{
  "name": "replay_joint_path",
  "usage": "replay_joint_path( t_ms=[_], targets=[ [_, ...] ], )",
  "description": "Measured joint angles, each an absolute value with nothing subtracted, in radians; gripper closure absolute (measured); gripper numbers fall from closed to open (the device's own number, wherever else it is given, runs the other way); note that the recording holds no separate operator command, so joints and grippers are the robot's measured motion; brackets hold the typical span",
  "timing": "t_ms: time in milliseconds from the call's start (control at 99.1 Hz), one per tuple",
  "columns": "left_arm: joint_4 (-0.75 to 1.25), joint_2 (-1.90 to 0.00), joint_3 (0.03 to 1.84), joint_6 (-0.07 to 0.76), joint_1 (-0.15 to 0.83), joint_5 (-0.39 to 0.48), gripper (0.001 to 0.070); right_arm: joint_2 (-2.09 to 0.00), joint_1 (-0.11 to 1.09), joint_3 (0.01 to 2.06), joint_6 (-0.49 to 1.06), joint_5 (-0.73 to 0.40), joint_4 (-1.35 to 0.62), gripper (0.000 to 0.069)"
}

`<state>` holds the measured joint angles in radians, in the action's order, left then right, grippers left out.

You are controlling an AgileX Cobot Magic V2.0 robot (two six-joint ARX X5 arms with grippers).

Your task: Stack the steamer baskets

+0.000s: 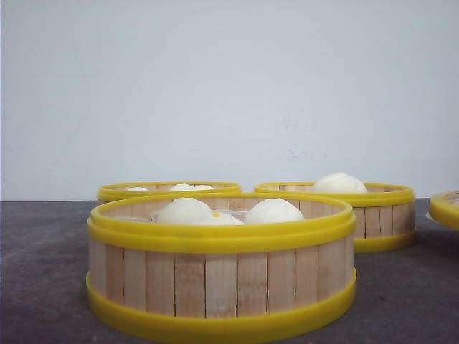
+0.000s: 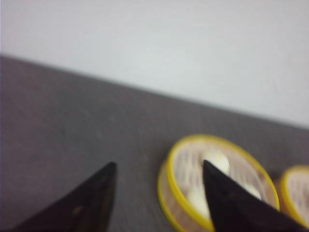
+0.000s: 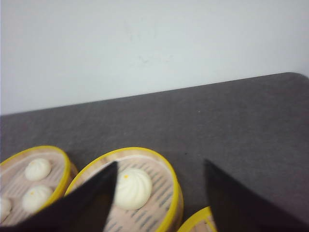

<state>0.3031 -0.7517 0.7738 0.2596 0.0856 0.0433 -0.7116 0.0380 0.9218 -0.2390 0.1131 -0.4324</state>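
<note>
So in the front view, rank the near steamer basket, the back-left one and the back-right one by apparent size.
1. Near basket, by far the largest, though it is closest to the camera.
2. Back-right basket.
3. Back-left basket, mostly hidden; true sizes may be equal.

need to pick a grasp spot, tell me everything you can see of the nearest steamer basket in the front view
The nearest steamer basket is round and shallow, its wall made of pale vertical wooden slats between glossy yellow plastic rims at top and bottom. It sits upright and level on the dark grey table, lidless, holding white buns; three domes show above the rim. Nothing grips it, and no other basket is stacked on it.
</note>
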Motion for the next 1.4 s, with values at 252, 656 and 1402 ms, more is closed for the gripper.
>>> replay_joint_path(
  t_ms=[252, 656, 1402],
  targets=[
    [0.296, -1.038, 0.945, 0.224, 0.120, 0.051, 0.0314, -0.734, 0.068, 0.922, -0.236, 0.113, -0.403, 0.0273],
    [0.487, -1.590, 1.383, 0.118, 0.159, 0.051, 0.0314, -0.766, 0.112, 0.923, -0.235, 0.113, -0.405, 0.0273],
    [0.603, -1.980, 1.568, 0.088, 0.188, 0.044, 0.0416, -0.802, 0.133, 0.923, -0.231, 0.110, -0.434, 0.0273]
  ],
)
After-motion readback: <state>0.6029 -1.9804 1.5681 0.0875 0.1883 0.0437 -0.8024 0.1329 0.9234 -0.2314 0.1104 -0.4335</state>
